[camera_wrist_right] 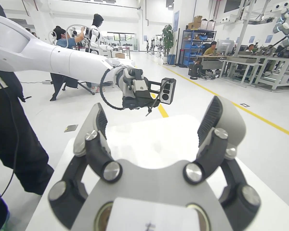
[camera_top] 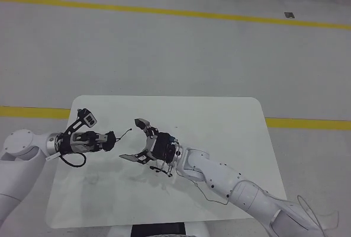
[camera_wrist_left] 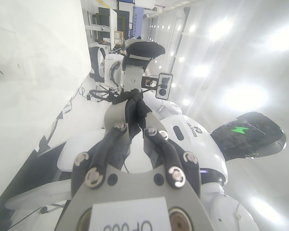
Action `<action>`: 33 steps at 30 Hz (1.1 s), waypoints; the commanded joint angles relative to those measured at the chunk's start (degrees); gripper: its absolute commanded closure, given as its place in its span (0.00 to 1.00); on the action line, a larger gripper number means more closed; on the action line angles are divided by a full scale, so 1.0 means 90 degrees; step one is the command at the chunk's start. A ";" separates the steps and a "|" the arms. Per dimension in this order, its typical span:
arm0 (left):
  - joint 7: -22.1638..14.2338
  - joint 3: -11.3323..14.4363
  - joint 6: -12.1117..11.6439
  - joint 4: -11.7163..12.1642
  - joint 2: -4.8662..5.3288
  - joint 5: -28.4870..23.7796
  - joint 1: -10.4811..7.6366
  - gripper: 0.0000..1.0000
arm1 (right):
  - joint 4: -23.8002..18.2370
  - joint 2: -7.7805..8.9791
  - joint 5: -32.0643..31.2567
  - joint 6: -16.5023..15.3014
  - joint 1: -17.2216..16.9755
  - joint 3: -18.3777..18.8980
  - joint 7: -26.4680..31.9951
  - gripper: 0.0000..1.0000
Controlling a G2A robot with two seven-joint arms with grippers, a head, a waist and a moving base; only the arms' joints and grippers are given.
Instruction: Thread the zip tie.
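Black zip tie point(camera_top: 124, 134), just one, sits pinched in my left gripper point(camera_top: 111, 140). Its fingers are clamped tight on it, and the thin tail pokes out over the white table point(camera_top: 234, 124) toward my right gripper point(camera_top: 132, 140). That one faces it from near, spread wide, touching nothing. Two grippers, one table.

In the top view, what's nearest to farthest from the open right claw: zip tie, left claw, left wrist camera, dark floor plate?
From the right gripper:
1. the zip tie, its tail toward that gripper
2. the left gripper, shut on it
3. the left wrist camera, beside that gripper
4. the dark floor plate, on the floor beyond the table
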 commanded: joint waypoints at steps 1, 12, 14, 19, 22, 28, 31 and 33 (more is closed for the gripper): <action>0.0000 0.0000 0.0000 0.0000 0.0000 0.0000 0.0000 1.00 | 0.0000 0.0000 0.0001 0.0000 0.0000 0.0001 -0.0001 0.00; 0.0000 0.0304 0.0959 0.0607 -0.0122 -0.1448 -0.0127 1.00 | 0.0019 -0.0070 -0.0055 0.0326 -0.0352 0.0304 0.0056 0.00; 0.0000 0.0371 0.1035 0.0720 -0.0144 -0.1569 -0.0164 1.00 | 0.0044 -0.0098 -0.0135 0.0646 -0.0438 0.0377 0.0072 0.00; 0.0387 0.0588 0.1257 0.0941 -0.0257 -0.2148 -0.0215 1.00 | 0.0141 -0.0196 -0.0481 0.1445 -0.0633 0.0498 0.0178 0.00; 0.0633 0.0711 0.1328 0.0940 -0.0313 -0.2325 -0.0235 1.00 | 0.0151 -0.0240 -0.1000 0.1871 -0.0650 0.0508 0.0351 0.00; 0.0700 0.0738 0.1246 0.0906 -0.0321 -0.2224 -0.0262 1.00 | 0.0132 -0.0251 -0.1244 0.2008 -0.0659 0.0500 0.0313 0.00; 0.0700 0.0738 0.1246 0.0906 -0.0321 -0.2224 -0.0262 1.00 | 0.0132 -0.0251 -0.1244 0.2008 -0.0659 0.0500 0.0313 0.00; 0.0855 0.0799 0.1440 0.0813 -0.0357 -0.2536 -0.0185 1.00 | 0.0105 -0.0237 -0.2011 0.2066 -0.0540 0.0450 0.0829 0.00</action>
